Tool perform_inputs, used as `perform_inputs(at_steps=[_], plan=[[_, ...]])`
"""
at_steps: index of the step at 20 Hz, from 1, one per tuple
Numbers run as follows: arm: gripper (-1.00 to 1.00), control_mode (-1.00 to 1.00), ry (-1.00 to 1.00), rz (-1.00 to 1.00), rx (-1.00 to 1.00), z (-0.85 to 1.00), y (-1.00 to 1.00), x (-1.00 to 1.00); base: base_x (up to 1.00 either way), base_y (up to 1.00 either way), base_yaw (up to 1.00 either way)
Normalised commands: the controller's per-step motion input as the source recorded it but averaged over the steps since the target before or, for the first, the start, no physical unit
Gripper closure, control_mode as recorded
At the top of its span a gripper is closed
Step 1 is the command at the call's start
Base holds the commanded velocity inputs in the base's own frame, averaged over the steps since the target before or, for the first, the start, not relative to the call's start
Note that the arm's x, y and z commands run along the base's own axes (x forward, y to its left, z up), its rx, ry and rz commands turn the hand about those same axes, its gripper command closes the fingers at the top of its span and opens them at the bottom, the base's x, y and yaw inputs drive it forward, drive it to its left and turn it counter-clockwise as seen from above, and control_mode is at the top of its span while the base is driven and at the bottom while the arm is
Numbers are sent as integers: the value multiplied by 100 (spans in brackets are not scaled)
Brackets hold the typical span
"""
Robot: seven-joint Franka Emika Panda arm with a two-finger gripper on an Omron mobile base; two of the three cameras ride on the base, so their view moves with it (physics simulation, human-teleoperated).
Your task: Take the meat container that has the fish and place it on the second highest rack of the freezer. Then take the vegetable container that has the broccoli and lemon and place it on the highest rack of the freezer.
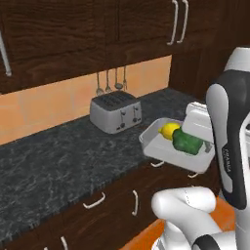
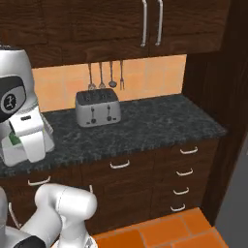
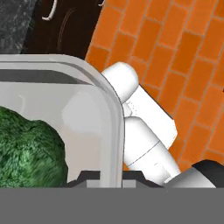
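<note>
In the left base view, we are holding the tray (image 1: 163, 146) up in the air, past the counter (image 1: 58, 156) edge. Its long side is running from the toaster (image 1: 115, 112) side toward our arm. The lemon (image 1: 170, 130) is sitting just beside the broccoli (image 1: 187, 142).

In the right base view, the tray (image 2: 12, 152) is peeking out beside our hand.

In the hand view, our gripper (image 3: 111, 177) is pinching the tray's rim (image 3: 114, 131), fingers close together. The broccoli (image 3: 30, 148) is lying inside.
</note>
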Motion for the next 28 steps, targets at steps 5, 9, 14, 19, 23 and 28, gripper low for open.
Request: perform_inputs(at_steps=[5,9,14,19,23,28], plan=[[100,100,0,0,0,0,0,0,0,0,-100],[100,100,0,0,0,0,0,0,0,0,-99],[100,100,0,0,0,0,0,0,0,-4,-95],[100,100,0,0,0,0,0,0,3,-22,-85],[100,100,0,0,0,0,0,0,67,-33,-53],[100,100,0,0,0,0,0,0,100,-36,-6]])
